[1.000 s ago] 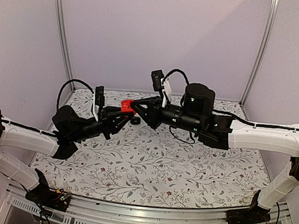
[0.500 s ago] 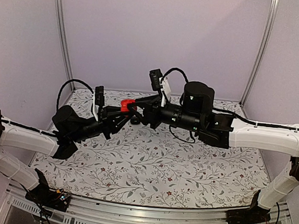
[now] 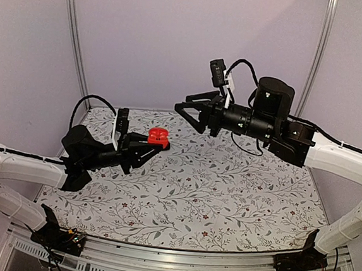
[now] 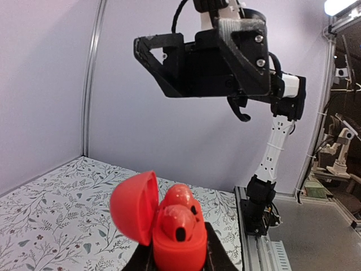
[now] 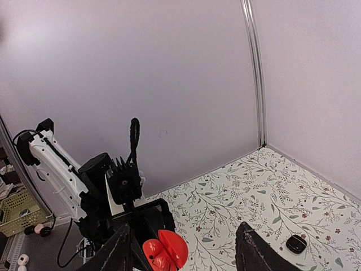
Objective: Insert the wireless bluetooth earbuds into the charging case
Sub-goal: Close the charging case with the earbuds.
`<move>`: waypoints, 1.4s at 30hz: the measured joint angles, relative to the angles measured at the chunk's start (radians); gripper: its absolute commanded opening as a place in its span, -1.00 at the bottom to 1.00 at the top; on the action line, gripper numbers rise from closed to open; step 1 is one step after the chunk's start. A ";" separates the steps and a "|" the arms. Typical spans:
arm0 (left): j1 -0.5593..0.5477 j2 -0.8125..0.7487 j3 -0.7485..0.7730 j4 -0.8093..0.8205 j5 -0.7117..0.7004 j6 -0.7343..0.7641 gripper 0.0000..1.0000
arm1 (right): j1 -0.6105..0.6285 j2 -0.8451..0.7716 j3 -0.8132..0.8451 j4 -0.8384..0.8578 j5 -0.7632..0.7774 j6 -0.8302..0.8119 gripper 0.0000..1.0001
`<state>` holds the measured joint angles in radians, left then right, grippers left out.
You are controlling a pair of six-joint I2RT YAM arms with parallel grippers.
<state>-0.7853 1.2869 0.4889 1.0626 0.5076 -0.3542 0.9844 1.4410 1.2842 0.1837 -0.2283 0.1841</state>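
The left pincer (image 3: 152,143) is clamped on the base of the red charging case (image 4: 177,248). One black finger presses each side of the case, which stands upright above the fingertips. The case is open. Its round lid (image 4: 133,206) is hinged back to the left of the body as the left wrist camera sees it. Two glossy red earbuds (image 4: 179,217) sit in the wells, one behind the other, and the nearer one shows a small dark spot. Whether they are pushed fully home cannot be told.

Above and beyond the left pincer, on the far side of the case, hangs the right pincer (image 3: 190,108). Its fingers stand well apart with nothing between them, and it is clear of the case. From the right wrist camera the case shows low down, between and beyond that pincer's own two fingers.

Below both pincers lies the flower-printed worktop (image 3: 227,190). A small black pebble (image 5: 295,244) lies on it, off towards the back wall and well apart from the red case. Behind everything rises a plain lilac back wall (image 3: 195,41).
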 measured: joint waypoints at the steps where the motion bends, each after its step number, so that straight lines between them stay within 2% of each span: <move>1: 0.000 -0.004 0.002 -0.008 0.022 0.006 -1.00 | -0.008 -0.008 0.000 -0.019 -0.021 -0.005 0.20; 10: -0.017 -0.060 0.003 -0.042 0.139 0.062 -1.00 | -0.027 -0.014 -0.006 -0.151 -0.179 -0.019 0.17; 22: -0.040 -0.058 0.019 -0.096 0.156 0.099 -1.00 | -0.028 0.032 -0.015 -0.160 -0.358 0.010 0.14; 34: -0.046 -0.056 0.038 -0.117 0.139 0.100 -1.00 | -0.021 0.097 -0.014 -0.154 -0.507 0.032 0.01; 42: -0.051 -0.054 0.040 -0.117 0.135 0.099 -1.00 | -0.007 0.097 -0.014 -0.154 -0.529 0.006 0.01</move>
<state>-0.8360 1.2327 0.5289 0.9451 0.6426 -0.2554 0.9771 1.5375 1.2701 0.0299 -0.7578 0.1898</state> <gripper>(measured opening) 0.187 0.504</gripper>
